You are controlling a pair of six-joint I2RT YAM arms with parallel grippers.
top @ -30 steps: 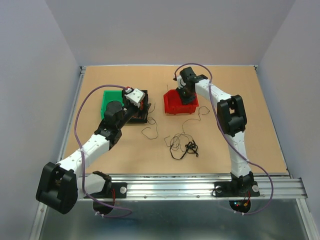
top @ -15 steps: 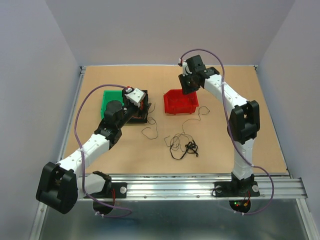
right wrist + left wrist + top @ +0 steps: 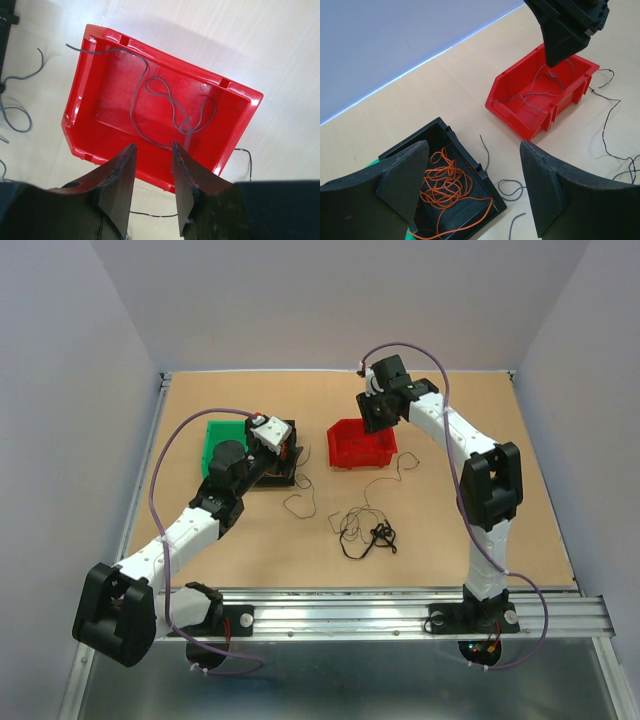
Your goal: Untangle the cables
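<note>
A loose tangle of thin dark cables (image 3: 366, 531) lies on the table in front of the bins. An orange cable (image 3: 445, 185) lies coiled in the black bin (image 3: 445, 131). A grey cable (image 3: 165, 107) lies in the red bin (image 3: 95, 125), also seen in the left wrist view (image 3: 537, 90). Loose grey strands (image 3: 512, 187) lie beside the black bin. My left gripper (image 3: 472, 187) is open and empty above the black bin's edge. My right gripper (image 3: 152, 150) is open and empty, raised above the red bin (image 3: 360, 443).
A green bin (image 3: 222, 445) stands left of the black bin (image 3: 276, 455). A thin dark strand (image 3: 402, 466) trails on the table right of the red bin. Grey walls enclose the table; a metal rail (image 3: 380, 612) runs along the near edge.
My right gripper has risen out of the red bin, leaving the grey cable inside. The left arm has not moved.
</note>
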